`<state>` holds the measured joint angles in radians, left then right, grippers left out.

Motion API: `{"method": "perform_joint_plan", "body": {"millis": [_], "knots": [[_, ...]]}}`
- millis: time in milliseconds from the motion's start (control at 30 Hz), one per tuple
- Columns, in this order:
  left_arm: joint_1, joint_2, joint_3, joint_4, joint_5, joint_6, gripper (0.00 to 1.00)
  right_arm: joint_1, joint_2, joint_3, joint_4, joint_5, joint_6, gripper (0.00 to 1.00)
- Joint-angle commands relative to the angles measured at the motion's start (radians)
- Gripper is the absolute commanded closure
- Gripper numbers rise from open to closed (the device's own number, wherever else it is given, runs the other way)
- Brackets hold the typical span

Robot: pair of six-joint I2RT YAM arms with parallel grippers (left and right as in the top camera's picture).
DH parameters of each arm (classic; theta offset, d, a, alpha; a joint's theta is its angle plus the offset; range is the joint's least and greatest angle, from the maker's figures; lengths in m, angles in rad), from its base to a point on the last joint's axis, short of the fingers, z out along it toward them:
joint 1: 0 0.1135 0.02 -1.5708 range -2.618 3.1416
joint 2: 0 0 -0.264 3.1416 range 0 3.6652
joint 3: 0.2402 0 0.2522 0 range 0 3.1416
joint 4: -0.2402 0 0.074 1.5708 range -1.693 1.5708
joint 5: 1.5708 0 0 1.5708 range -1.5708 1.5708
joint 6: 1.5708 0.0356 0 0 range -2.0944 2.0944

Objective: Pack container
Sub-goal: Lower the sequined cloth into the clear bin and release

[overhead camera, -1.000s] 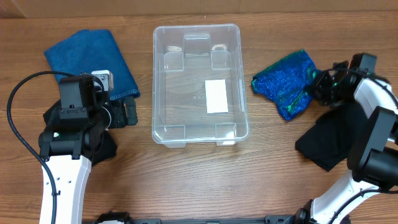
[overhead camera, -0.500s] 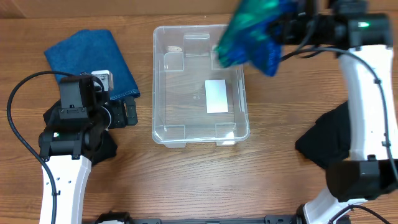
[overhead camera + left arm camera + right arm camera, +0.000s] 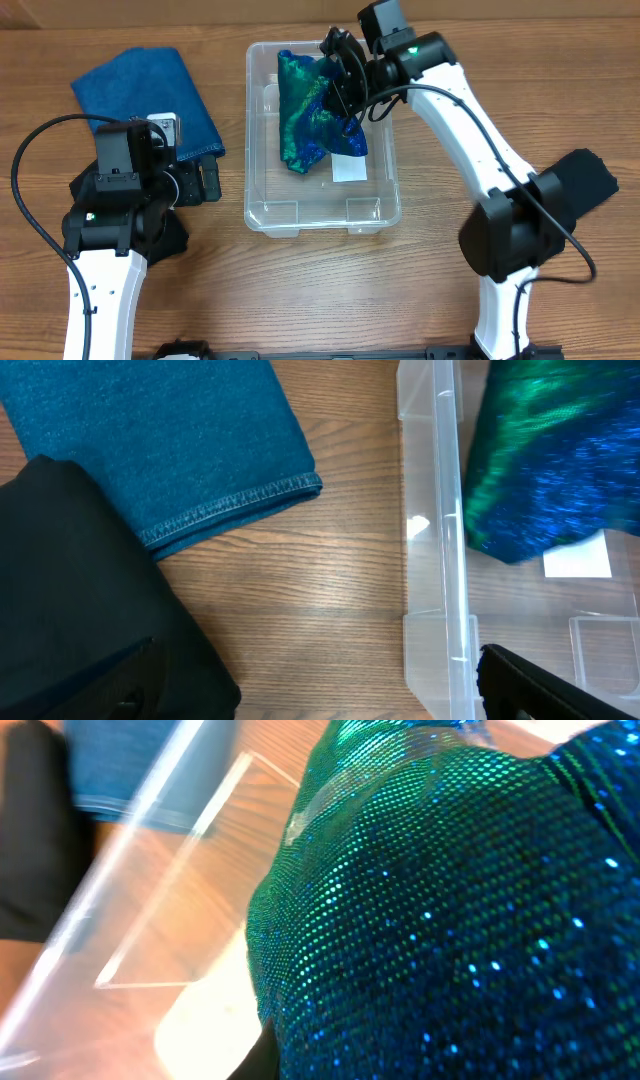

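The container (image 3: 300, 196) sat in the middle of the table (image 3: 430, 290), between my two arms, its long side running away from me. My right claw (image 3: 340, 75) was stretched over its far end, pinching the sequined cloth (image 3: 312, 115). The shimmering blue-green fabric hung from my grip and spread across the far half of the bin, inside its walls. Its lower edge covered part of the white label (image 3: 348, 171) on the bottom. I could not tell whether the cloth touched the floor of the bin or hung just above it. My right wrist camera saw sequins over about half its view, with a blurred clear wall off to the left and my own fingers hidden. My left claw (image 3: 205, 182) hung well above the table just beside the container's left wall, spread wide and holding nothing. From that wrist I saw the clear wall upright close by and the sequined fabric through it. The blue towel (image 3: 150, 95) lay flat on the wood to the far left, its right edge close to the bin. A black cloth (image 3: 168, 238) lay under my left arm, touching the towel's near edge. A second black cloth (image 3: 582, 185) lay off to the right, partly behind my right arm.
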<state>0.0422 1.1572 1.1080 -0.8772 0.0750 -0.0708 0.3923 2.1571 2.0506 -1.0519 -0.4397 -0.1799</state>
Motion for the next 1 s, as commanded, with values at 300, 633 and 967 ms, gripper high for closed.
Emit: {"method": "perform_joint_plan", "body": {"millis": [300,633,967], "knots": [[0.008,0.000,0.028,-0.002,0.000,0.019,0.00,-0.006,0.021,0.002,0.079,-0.121,-0.039,0.96],[0.008,0.000,0.028,-0.002,0.000,0.019,0.00,0.014,0.092,0.002,0.091,-0.115,-0.037,0.59],[0.008,0.000,0.028,-0.001,0.000,0.019,0.00,-0.008,0.063,0.054,0.037,0.258,0.079,0.00]]}}
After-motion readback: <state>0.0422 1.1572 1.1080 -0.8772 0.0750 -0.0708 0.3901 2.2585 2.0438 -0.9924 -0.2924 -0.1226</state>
